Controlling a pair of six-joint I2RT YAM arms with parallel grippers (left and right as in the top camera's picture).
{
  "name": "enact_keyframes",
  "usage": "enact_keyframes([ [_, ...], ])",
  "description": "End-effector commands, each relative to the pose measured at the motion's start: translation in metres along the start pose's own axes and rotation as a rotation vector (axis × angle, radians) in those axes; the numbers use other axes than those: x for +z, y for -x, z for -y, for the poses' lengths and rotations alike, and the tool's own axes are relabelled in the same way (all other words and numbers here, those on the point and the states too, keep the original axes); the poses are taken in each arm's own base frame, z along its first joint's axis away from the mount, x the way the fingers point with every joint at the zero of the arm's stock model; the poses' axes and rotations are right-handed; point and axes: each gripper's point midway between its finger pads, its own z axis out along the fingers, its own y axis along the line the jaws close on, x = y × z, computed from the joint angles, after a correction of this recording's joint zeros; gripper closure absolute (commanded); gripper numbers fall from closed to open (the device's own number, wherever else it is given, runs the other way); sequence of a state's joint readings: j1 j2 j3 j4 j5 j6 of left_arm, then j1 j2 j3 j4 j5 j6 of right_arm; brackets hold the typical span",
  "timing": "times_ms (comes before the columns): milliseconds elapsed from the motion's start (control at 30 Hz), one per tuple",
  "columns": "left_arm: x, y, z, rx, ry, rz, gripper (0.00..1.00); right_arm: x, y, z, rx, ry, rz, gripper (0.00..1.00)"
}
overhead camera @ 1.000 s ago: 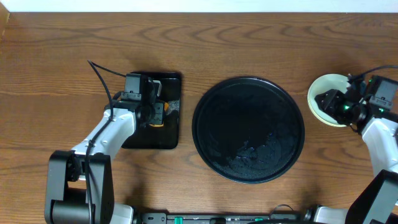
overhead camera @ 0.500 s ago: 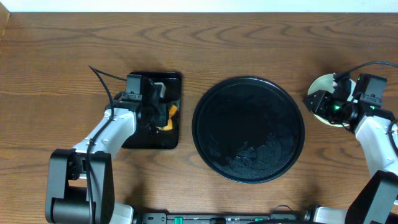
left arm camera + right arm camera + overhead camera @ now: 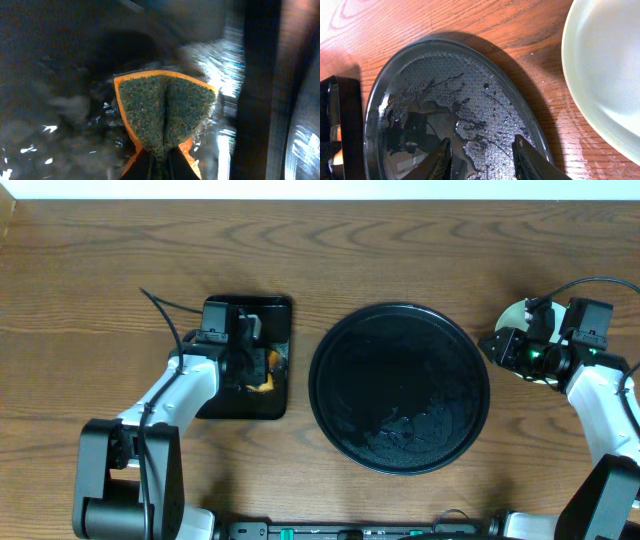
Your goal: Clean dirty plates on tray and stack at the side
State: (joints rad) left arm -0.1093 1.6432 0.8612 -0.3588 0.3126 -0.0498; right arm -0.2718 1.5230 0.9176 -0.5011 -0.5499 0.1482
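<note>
the left gripper is pinching one orange sponge over the small rectangular tray. the right gripper is hanging with its fingers apart by the round tray, and one pale plate is lying just right of it on the table.

Round tray: glossy black, wet film, pebbled texture at centre. Pale plate: smooth w/ soft sheen. tabletop: brown wood grain, slight gloss. sponge: orange foam, rough dark-green scrub face. rect. tray: black, glossy, wet.
</note>
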Motion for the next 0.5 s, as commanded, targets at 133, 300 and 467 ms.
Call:
enact_keyframes([
  [133, -0.017, -0.002, -0.082, -0.345, 0.483, 0.092, 0.92, -0.001, 0.003, -0.008, -0.028, 0.021, -0.003, 0.63],
  [300, 0.003, 0.000, 0.000, -0.023, -0.008, 0.001, 0.93, -0.001, 0.002, -0.008, -0.028, 0.021, -0.003, 0.63],
  [467, -0.001, 0.009, -0.038, -0.086, 0.217, 0.053, 0.91, -0.001, 0.002, -0.008, -0.027, 0.021, -0.005, 0.63],
])
